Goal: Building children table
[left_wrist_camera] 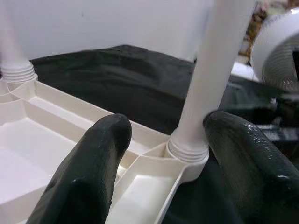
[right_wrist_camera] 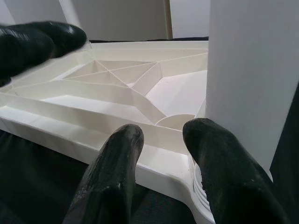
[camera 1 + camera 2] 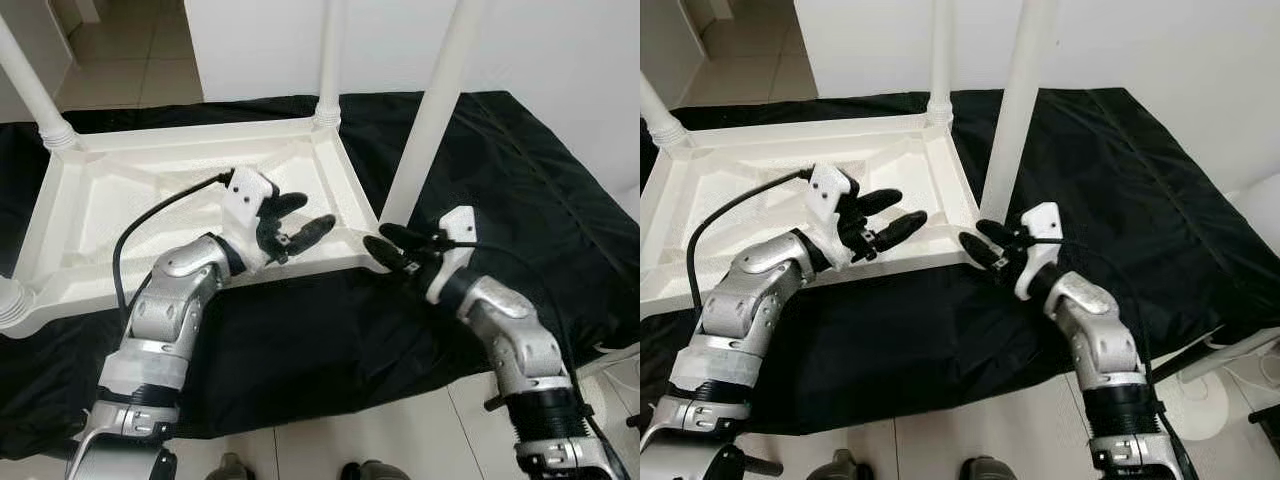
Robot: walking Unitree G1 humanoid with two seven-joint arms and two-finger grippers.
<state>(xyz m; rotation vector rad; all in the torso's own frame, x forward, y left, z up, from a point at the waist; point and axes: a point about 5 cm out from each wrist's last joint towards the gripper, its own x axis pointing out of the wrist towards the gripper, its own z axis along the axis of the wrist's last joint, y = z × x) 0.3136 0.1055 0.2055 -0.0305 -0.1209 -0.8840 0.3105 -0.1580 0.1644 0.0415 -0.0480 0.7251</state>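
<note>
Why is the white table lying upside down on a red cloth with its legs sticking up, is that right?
Not quite. The cloth is black, not red, as the left eye view shows. The rest holds: the white table lies upside down on it with its legs sticking up.

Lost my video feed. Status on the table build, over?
Both end effectors open, empty. Left over upturned tabletop; right at base of near-corner leg. Legs stand in the corners. Nothing obstructing.

Left gripper (image 3: 297,222) reaches forward, fingers spread (nothing between them); right gripper (image 3: 392,247) points inward, fingers parted, arm bent.
</note>
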